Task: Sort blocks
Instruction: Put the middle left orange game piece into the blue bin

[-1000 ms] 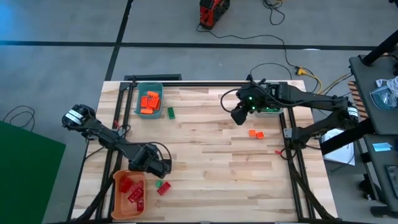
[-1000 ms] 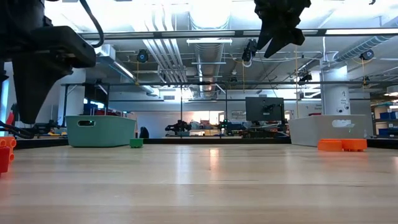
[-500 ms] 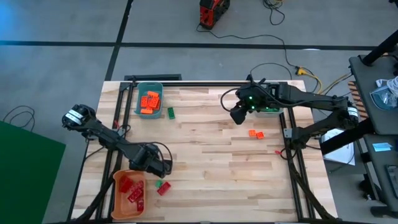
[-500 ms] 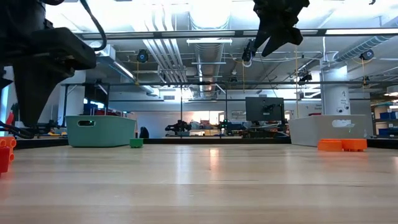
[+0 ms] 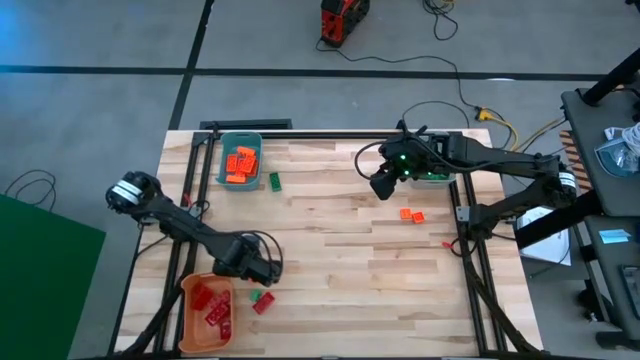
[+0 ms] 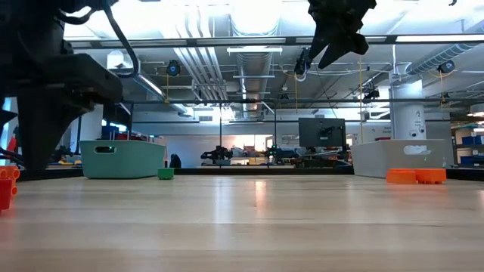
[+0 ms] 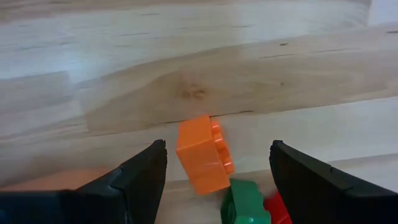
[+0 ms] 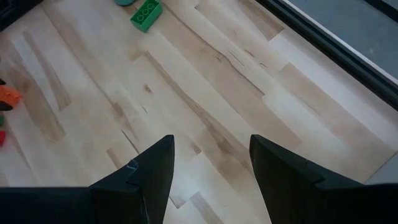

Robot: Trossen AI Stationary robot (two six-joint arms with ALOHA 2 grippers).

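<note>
Now left claw (image 7: 217, 171) wide around orange block (image 7: 203, 154)

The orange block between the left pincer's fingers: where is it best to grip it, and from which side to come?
Probably from straight above. The orange block lies on the table with its studs turned sideways, and the open left pincer already straddles it. Close on its two smooth flat faces, not the studded one. A green block touches its near end, so keep the fingers toward the free end.

Orange block (image 7: 203, 153), green block (image 7: 246, 203) (red block (image 7: 277, 208) beside), pale wood table (image 7: 186, 50).
</note>
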